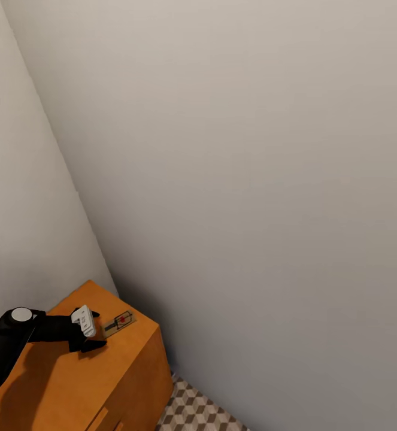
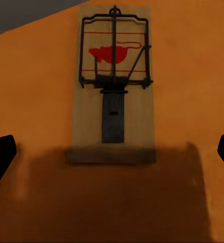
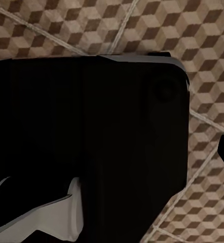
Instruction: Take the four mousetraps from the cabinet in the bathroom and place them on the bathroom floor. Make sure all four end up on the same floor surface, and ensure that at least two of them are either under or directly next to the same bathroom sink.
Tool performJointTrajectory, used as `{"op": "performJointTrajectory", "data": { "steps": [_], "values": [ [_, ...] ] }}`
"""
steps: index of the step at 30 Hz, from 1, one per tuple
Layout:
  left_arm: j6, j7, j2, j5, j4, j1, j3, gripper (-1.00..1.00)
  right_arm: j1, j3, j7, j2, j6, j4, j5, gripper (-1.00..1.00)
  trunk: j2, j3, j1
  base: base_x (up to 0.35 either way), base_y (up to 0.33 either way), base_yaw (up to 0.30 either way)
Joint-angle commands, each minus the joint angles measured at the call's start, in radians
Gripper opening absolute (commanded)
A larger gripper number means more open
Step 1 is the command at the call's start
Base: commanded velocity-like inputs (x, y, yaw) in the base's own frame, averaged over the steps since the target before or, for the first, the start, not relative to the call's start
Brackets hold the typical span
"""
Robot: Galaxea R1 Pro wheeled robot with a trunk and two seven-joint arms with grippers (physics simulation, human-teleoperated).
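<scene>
Mousetrap [image 2: 113,86] work is what we are at: one trap lies flat on the top of the cabinet [image 1: 72,383], close to the far corner by the wall [image 1: 252,179], and our left hand [image 1: 93,335] sits just short of it, low over the wood. In the left wrist view the trap lies straight ahead of the hand, its long side running away from us, the red mouse mark and wire bar at the far end and the plain wooden end nearest. We see the two dark fingertips [image 2: 0,157] at the outer edges of that view, far apart, with nothing between them: the hand is wide and carries nothing. We judge this spread is meant to let the fingers pass either side of the thin board, and the low, nearly level approach suits a thing so flat that it offers only its edges to pinch. The hand's shadow falls on the wood just before the trap's near end.

Our right hand we cannot judge; the right wrist view gives a big dark body of the robot [image 3: 86,136] over the bathroom floor [image 3: 208,66], and its cube-patterned tiles also show beside the cabinet's foot in the head view.
</scene>
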Motion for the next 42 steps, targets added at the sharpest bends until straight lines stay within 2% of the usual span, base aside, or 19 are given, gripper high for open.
{"op": "performJointTrajectory", "data": {
  "steps": [1, 42],
  "values": [
    [0.011, -0.006, 0.0, -0.003, -0.001, -0.001, 0.001, 1.0, -0.001, 0.007, -0.001, 0.0, -0.004, 0.001, -0.009, 1.0, -0.002, -0.002, 0.001, 0.149, 0.0, 0.0],
    [0.007, -0.005, -0.004, -0.005, 0.003, -0.001, -0.004, 1.0, -0.001, 0.007, -0.001, 0.0, -0.004, 0.001, -0.009, 1.0, -0.002, -0.003, 0.001, 0.006, 0.0, 0.0]
  ]
}}
